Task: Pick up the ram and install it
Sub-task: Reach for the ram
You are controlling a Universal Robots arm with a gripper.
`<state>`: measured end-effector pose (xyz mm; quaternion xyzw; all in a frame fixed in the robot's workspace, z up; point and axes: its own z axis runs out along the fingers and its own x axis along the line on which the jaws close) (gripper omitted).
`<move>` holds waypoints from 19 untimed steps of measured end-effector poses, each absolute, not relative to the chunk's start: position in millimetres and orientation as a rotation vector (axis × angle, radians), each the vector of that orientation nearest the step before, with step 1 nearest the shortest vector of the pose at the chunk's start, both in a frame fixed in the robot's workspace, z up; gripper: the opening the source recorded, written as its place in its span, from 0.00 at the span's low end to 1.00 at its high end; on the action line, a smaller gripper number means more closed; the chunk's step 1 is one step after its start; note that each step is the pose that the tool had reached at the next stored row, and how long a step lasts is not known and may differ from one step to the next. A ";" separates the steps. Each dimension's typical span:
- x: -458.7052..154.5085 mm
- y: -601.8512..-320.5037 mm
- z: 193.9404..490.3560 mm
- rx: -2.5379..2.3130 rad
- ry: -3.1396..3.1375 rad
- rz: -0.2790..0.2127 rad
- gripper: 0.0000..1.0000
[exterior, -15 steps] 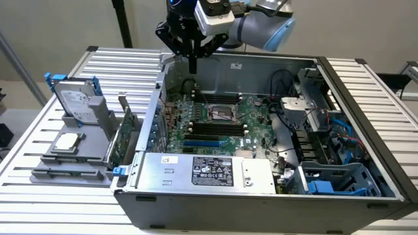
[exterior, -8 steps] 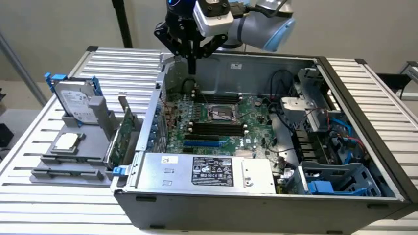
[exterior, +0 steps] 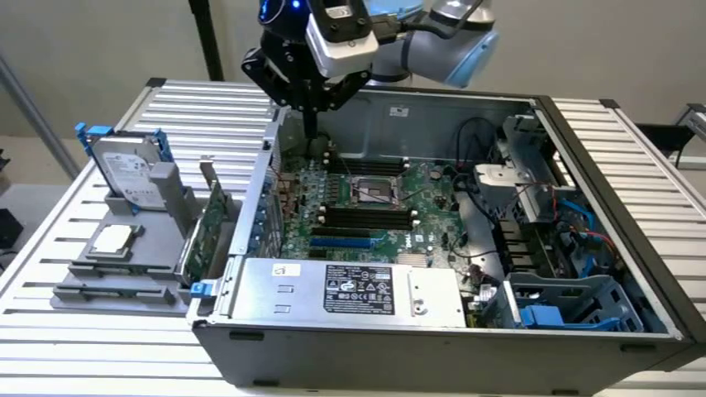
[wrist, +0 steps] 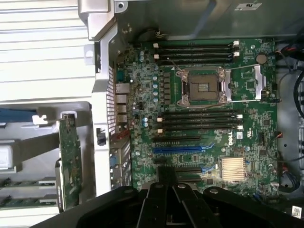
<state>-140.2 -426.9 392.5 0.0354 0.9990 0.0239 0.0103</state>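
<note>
- Power supply point(exterior: 331, 285): a silver box with a printed label, set against the near wall of the open computer case point(exterior: 441, 347). The case is laid on a slatted metal table point(exterior: 634, 174).
- Grey holder point(exterior: 66, 295): placed on the table at the exterior view's left of the case. A square processor chip point(exterior: 114, 240), an upright hard drive point(exterior: 127, 169) and a green expansion card point(exterior: 204, 240) are carried in it.
- The ram point(wrist: 23, 201): seen from the wrist view as a thin green strip lying flat in a groove of the holder, outside the case, with a second similar strip in the neighbouring groove. It is not yet lifted.
- Handling, as judged: the stick is expected to be light and stiff but thin and fragile. Its chips and contact edge are best left untouched. It is best taken across its thickness near the middle of its length, so that it hangs level and does not twist. The flat faces are likely to be smooth, so a firm, square grip is advised.
- Motherboard point(exterior: 369, 203): a green board on the floor of the case. It has a square processor socket point(exterior: 373, 190), and long black memory slots point(exterior: 359, 217) beside it that appear empty.
- Gripper point(exterior: 313, 124): held above the far corner of the case on the exterior view's left, pointing down. The jaws are fully closed with nothing between them. The gripper is well apart from the ram.
</note>
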 end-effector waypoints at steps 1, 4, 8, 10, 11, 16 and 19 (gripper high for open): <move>-144.9 -428.1 392.4 0.110 3.118 0.074 0.11; -158.4 -431.1 392.2 0.110 3.118 0.074 0.11; -176.8 -434.8 391.8 0.110 3.118 0.073 0.11; -185.9 -436.3 391.5 0.110 3.118 0.072 0.11; -190.3 -437.1 391.3 0.110 3.118 0.072 0.11; -213.1 -440.6 389.9 0.110 3.118 0.072 0.11; -226.7 -442.5 388.8 0.110 3.118 0.071 0.11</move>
